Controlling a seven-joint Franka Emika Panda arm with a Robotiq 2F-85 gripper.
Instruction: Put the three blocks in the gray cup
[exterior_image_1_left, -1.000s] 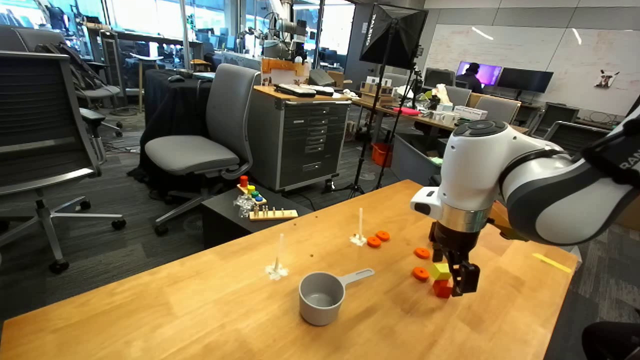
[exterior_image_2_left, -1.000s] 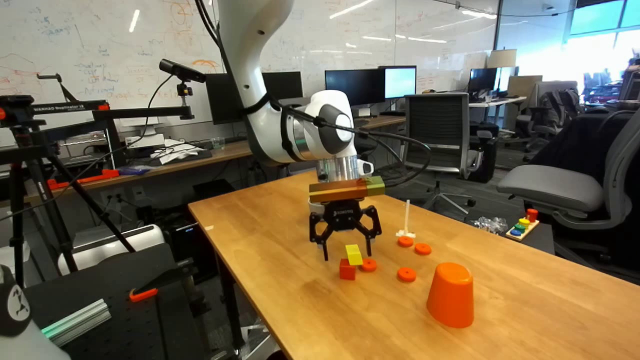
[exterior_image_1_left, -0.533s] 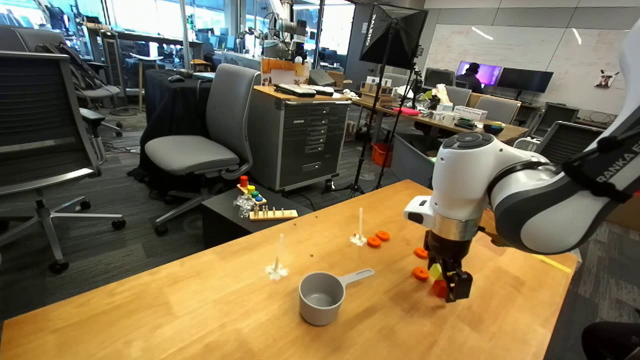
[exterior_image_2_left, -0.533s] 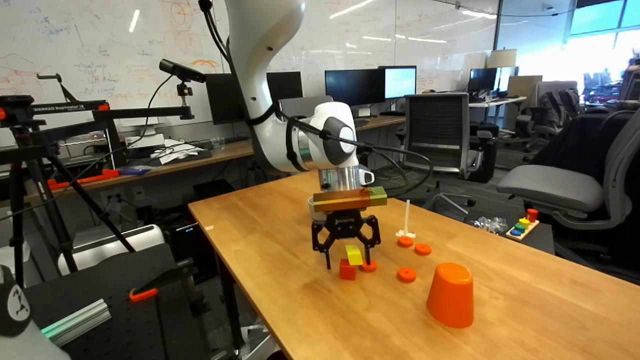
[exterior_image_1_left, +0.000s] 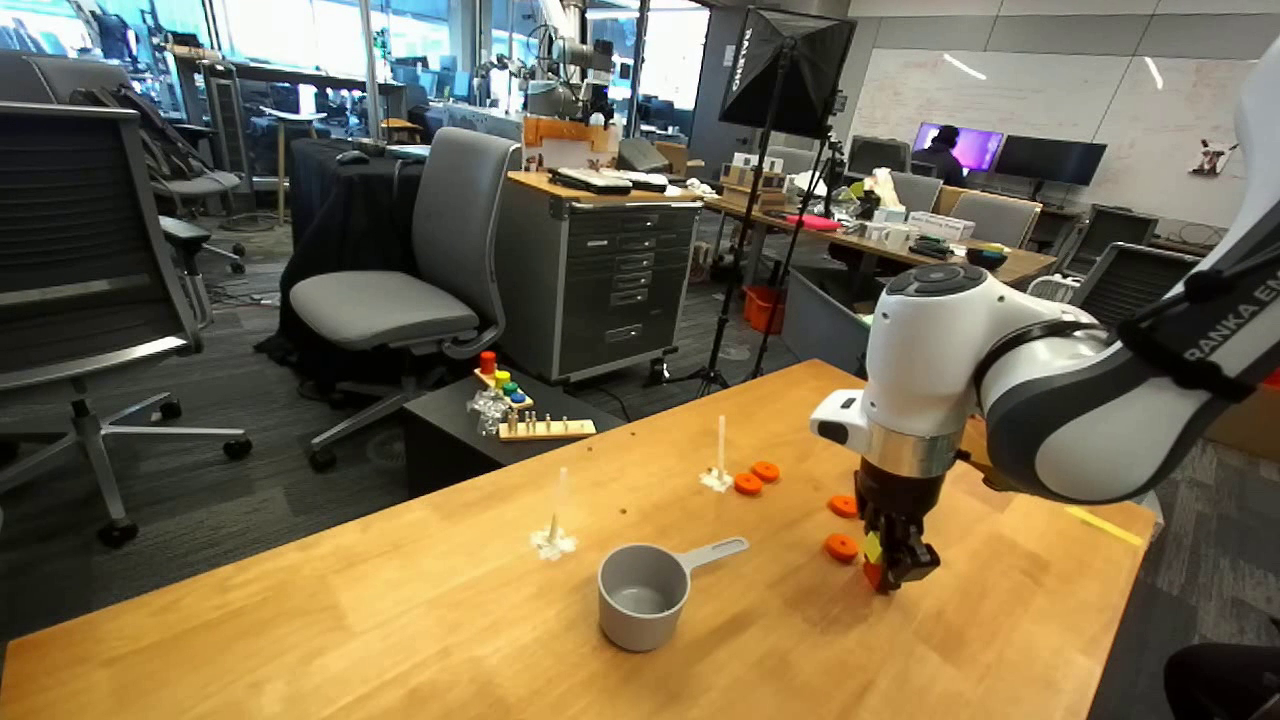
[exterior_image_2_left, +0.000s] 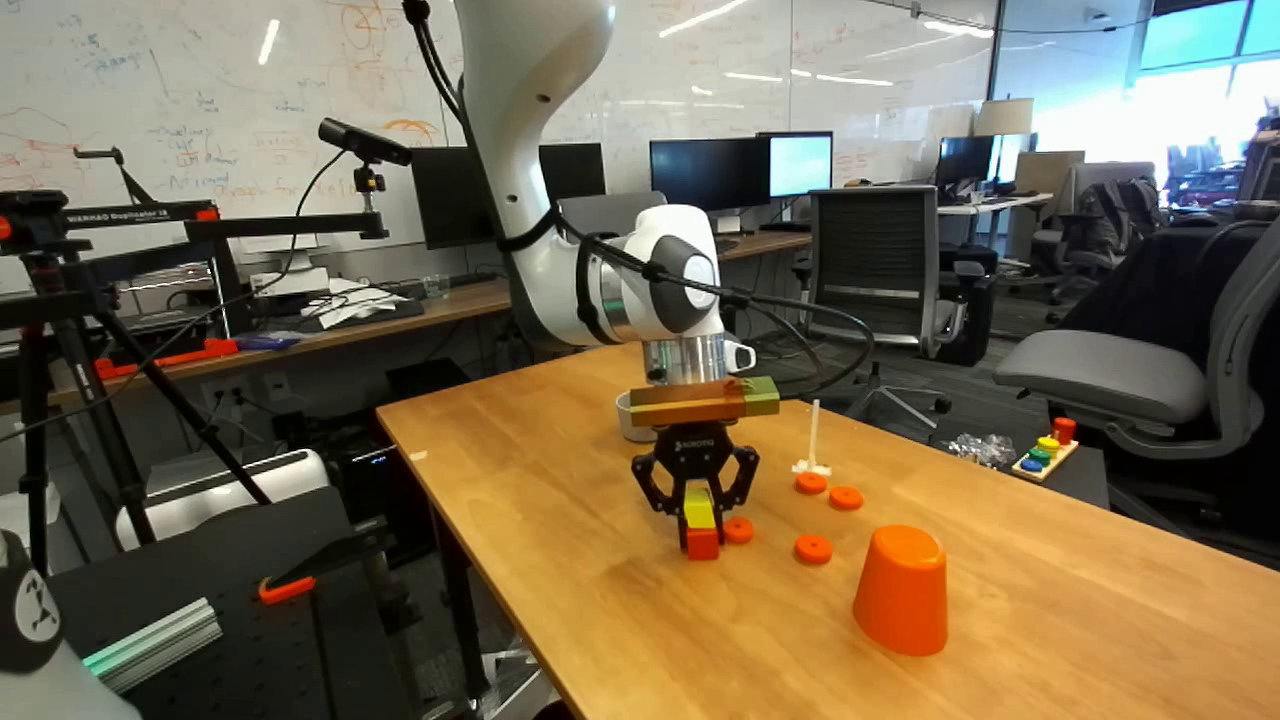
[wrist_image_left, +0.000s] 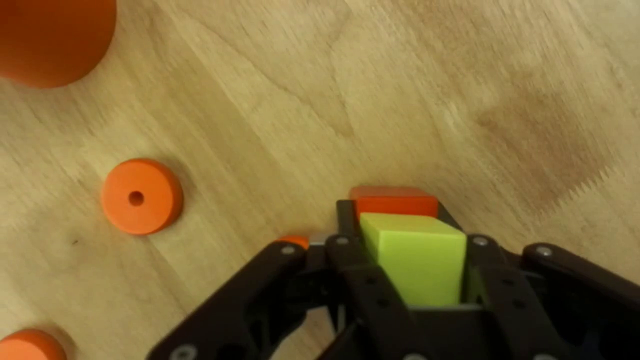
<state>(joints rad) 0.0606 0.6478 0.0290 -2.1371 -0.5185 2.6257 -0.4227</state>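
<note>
The hand (exterior_image_2_left: 702, 540) was pinching two stacked blocks near the middle of the frame in an exterior view, its black fingers (wrist_image_left: 352, 257) close against their sides. The yellow-green block (wrist_image_left: 422, 267) sat on top of the red block (wrist_image_left: 397, 206), which was down at the surface of the desk (exterior_image_1_left: 400, 620). In the wrist view the pair showed in the lower half, right of center, with the red block peeking out past the upper edge of the yellow-green one.

The gray cup (exterior_image_1_left: 640, 622) stood upright at the lower center of an exterior view, well apart from the blocks, its straight handle (exterior_image_1_left: 718, 551) pointing right and a little upward (it also appeared in an exterior view where the hand and the brown and green bar (exterior_image_2_left: 700, 402) above it hid part of the cup).

Orange discs (exterior_image_2_left: 813, 549) lay flat on the desk, one of them near the red block and two near each other by a thin pale peg (exterior_image_1_left: 722, 445). A second peg (exterior_image_1_left: 556, 520) stood to the left of the gray cup, higher in the frame. The orange tapered cup (exterior_image_2_left: 900, 590) stood narrow end up at the lower right of an exterior view and showed again at the upper left of the wrist view
</note>
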